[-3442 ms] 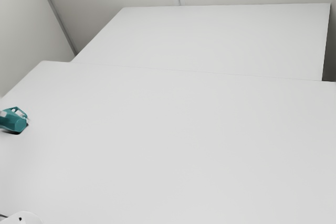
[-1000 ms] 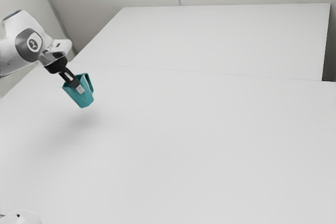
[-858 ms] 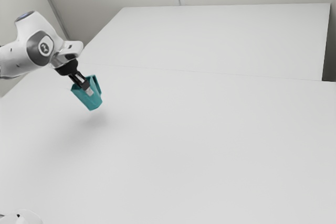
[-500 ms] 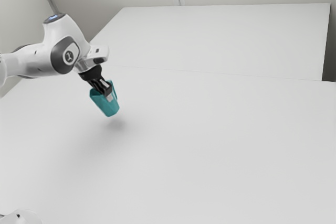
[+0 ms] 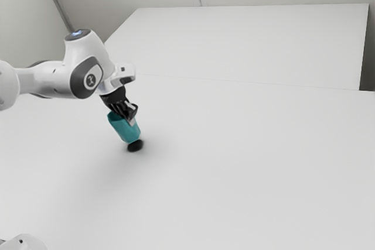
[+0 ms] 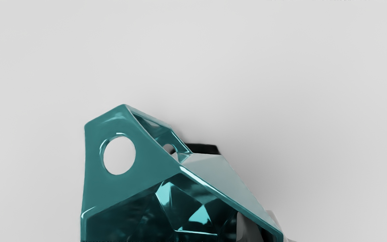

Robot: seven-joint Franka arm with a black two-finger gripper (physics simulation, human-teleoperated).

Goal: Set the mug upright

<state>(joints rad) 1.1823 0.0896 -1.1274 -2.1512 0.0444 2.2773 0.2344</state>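
Grips teal mug (image 5: 123, 127) by one side wall, over white table (image 5: 252, 162), in exterior view's left half. Not upright: leans clearly, with open mouth up and toward the arm, base down and toward exterior view's right. Hangs just over, or possibly rests its low base edge on, a small dark shadow (image 5: 135, 146); cannot tell which.

Gripper (image 5: 130, 120) closed on the wall: one finger down inside the mouth, one outside, pinching just the wall between. Probably held like this to leave the base free to meet the table, without fingers trapped under. In wrist view, see handle (image 6: 146, 164) with round hole, joined at the rim near the pinched wall and clear of both fingers. Likely gripped off the handle to get a flat, steady face. Tilts about the same way as the slanted hand, so likely needs the wrist brought steeper to level the base.

Judge task as unfinished: mug held at a slant, not standing. Calls for turning base flat, setting it fully down, then opening only once stable. Risks slipping around the one-sided pinch, catching the base edge early, or tipping back over if released while slanted.
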